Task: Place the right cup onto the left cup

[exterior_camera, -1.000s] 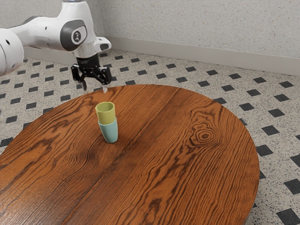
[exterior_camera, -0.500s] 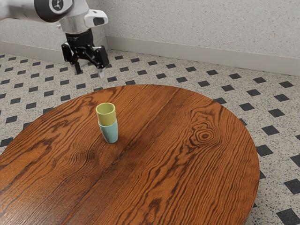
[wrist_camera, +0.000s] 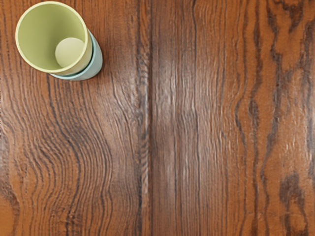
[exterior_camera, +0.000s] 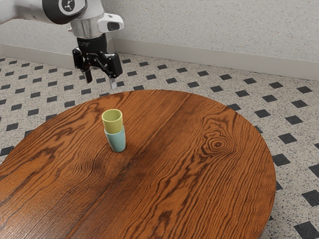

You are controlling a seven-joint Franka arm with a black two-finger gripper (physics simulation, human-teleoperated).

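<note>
My gripper (exterior_camera: 101, 83) hangs open and holds nothing, above and apart from the cups, slightly toward the exterior view's upper left. The green cup (exterior_camera: 113, 122) sits in the mouth of the light blue cup (exterior_camera: 117, 141), its upper part sticking out. The blue cup stands upright on the wooden table. Looking down in the wrist view, I see into the green cup (wrist_camera: 71, 51), with a strip of the blue cup (wrist_camera: 97, 63) around its side.
The round wooden table (exterior_camera: 199, 179) has its curved edge toward the wall (exterior_camera: 214, 30), with tiled floor (exterior_camera: 294, 149) beyond. In the exterior view the stacked cups stand toward the table's left part.
My arm has risen away from the cups, first toward the exterior view's left, then slightly back to its right and down. The stacked cups have stayed in place.
</note>
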